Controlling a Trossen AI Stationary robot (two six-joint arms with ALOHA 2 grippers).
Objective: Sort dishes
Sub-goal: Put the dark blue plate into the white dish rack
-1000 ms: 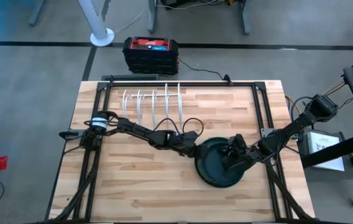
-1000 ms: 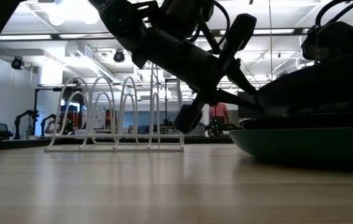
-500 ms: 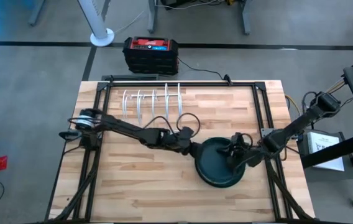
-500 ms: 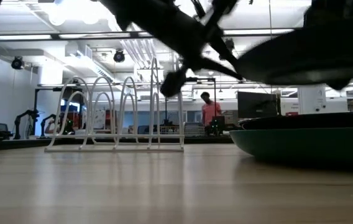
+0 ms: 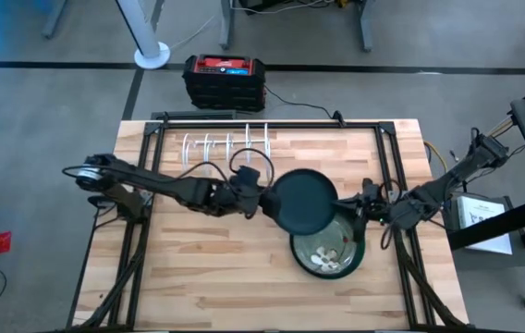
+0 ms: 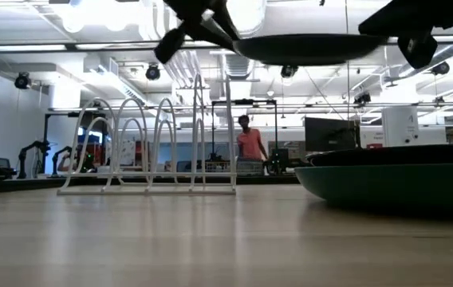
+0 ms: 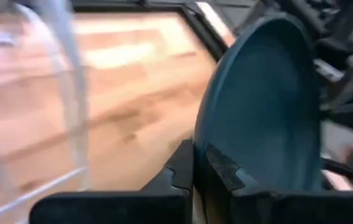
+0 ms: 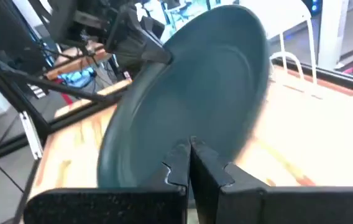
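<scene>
Dark teal plate (image 5: 301, 202) — round, shallow, smooth-glazed, with a low raised rim. It is held clear of the table above and just to the rack side of the stack of dishes (image 5: 327, 252). In the low view it hangs roughly level, well above the stack.

Grip: left gripper (image 5: 261, 201) is pinched on the plate's rim at the edge facing the left arm. The left wrist view shows the dark fingers (image 7: 186, 165) clamped thin over that rim. The right gripper (image 5: 366, 205) sits at the opposite edge with its fingers together; the right wrist view looks across the plate's face from just behind it. Whether it bears any of the plate's weight I cannot tell.

Stack: the top dish now exposed is pale and speckled, set inside a dark green-rimmed one. The colours of the lower dishes show only at their rims.

White wire rack (image 5: 226, 149) — thin bent-wire hoops in a row on a flat base, standing empty toward the far side of the wooden table (image 5: 198, 277), well apart from the stack.

Handling judgement: the step in hand looks like carrying the plate to a rack slot. A glazed rim held at one edge may pivot or slip, so the plate should probably be turned on edge gradually and lined up with a gap between two hoops. It should then be lowered until it rests on the base before release. The hoops are slender and the rack looks light — a sideways nudge could shift it.
</scene>
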